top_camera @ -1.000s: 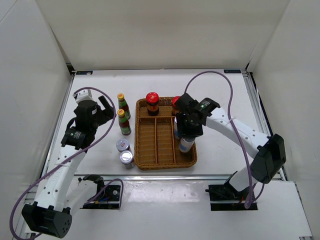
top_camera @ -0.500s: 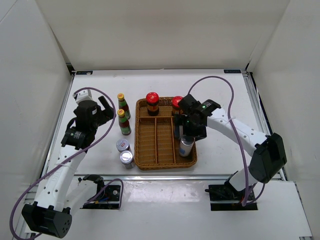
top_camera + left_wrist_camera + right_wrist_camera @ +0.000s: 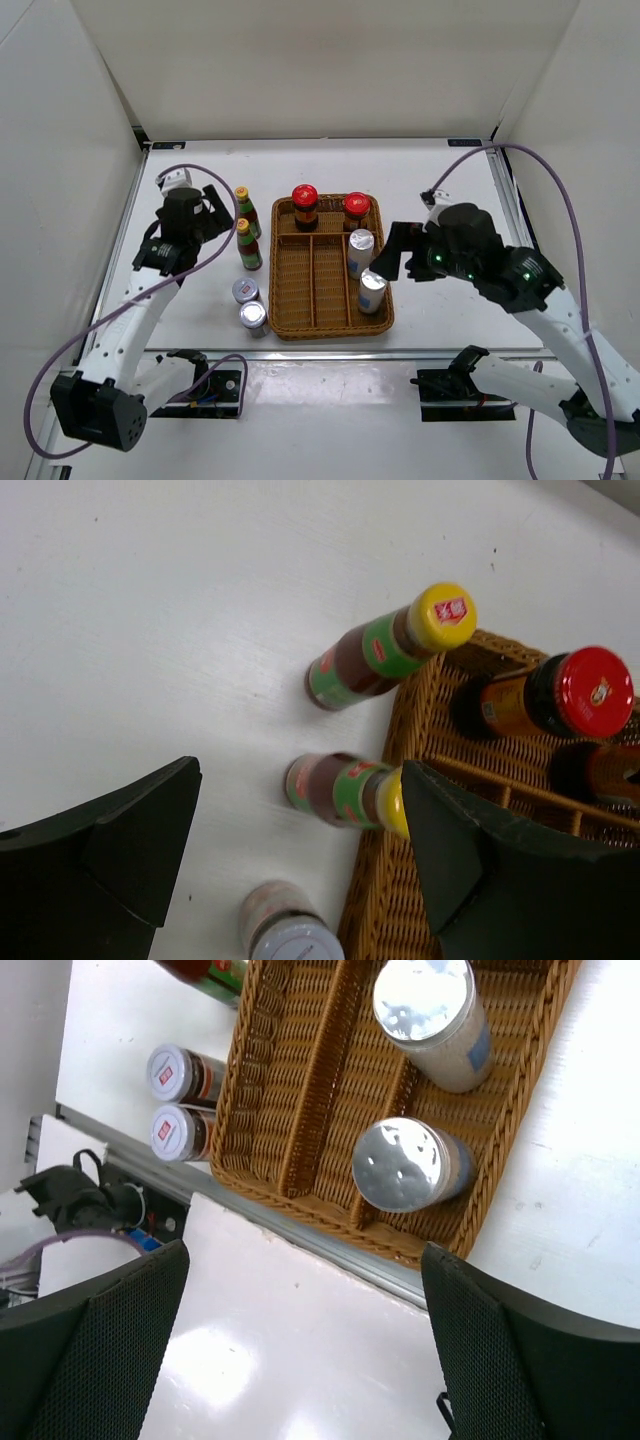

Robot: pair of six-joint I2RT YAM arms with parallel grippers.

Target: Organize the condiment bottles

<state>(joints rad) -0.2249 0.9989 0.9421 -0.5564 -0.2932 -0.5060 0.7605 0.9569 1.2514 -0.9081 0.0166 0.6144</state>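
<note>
Far sauce bottle (image 3: 385, 650): on the worktop (image 3: 450, 190), just left of the tray's far corner; yellow cap with a red sticker, its white characters unreadable; green band with a red patch.
Near sauce bottle (image 3: 340, 790): just beside the tray's left wall; same green-and-red label; cap partly hidden behind a finger.
Far short jar (image 3: 172, 1072): on the worktop by the tray's near-left side; pale lid with a small red mark, unreadable.
Near short jar (image 3: 172, 1132): just beside the first, with the same lid mark.
Left red-capped jar (image 3: 560, 695): in the tray's far cross section; gold emblem on the cap, orange label unreadable.
Right red-capped jar (image 3: 356, 208): same section, right end.
Far shaker (image 3: 425, 1010): right-hand long lane; blue patch on the side.
Near shaker (image 3: 405, 1165): same lane, nearer the front wall.
Tray (image 3: 250, 1080): brown wicker, divided.
Left jaws: spread wide, holding nothing, above the sauce bottles.
Right jaws: spread wide, empty, above the tray's near-right part.
</note>
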